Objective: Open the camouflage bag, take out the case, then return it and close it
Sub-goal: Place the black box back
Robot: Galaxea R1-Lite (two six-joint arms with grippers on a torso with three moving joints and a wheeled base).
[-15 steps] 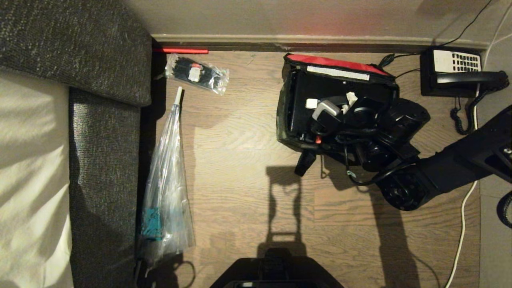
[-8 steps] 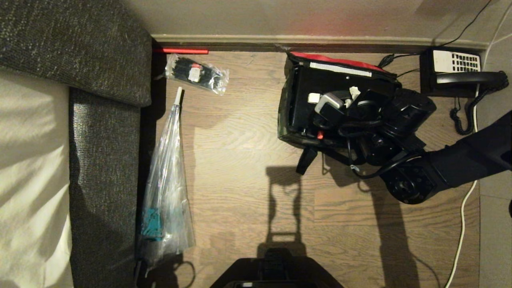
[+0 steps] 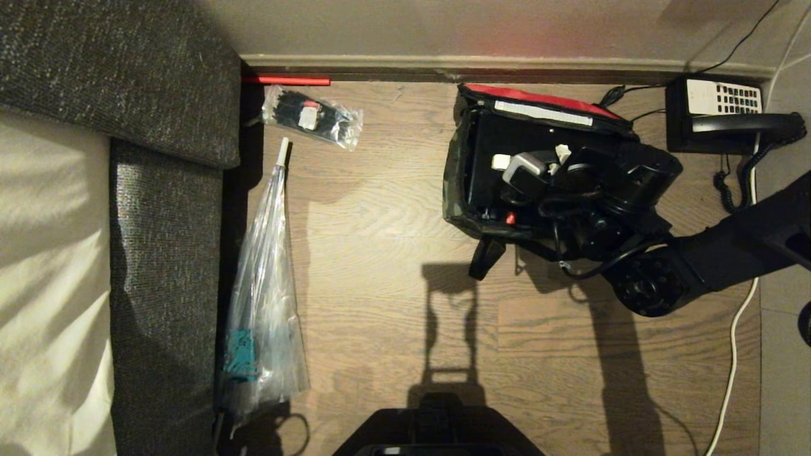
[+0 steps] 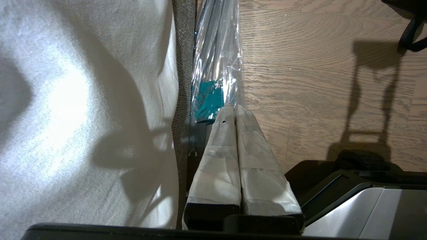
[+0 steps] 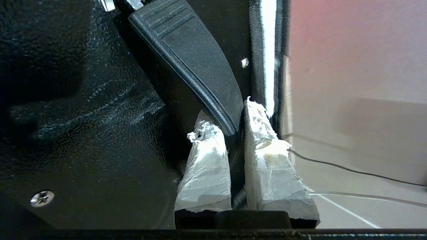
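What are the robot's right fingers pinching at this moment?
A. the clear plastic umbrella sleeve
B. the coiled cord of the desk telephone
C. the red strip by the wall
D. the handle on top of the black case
D: in the right wrist view the right gripper has its taped fingers closed on the dark handle of the case, which sits in the camouflage bag.

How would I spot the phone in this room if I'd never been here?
Follow the wall's baseboard to the far right corner of the wooden floor. The phone sits there on the floor, just right of the open bag with the red lining. Unlike the bag, it is flat and black, with a white keypad and a curly cord.
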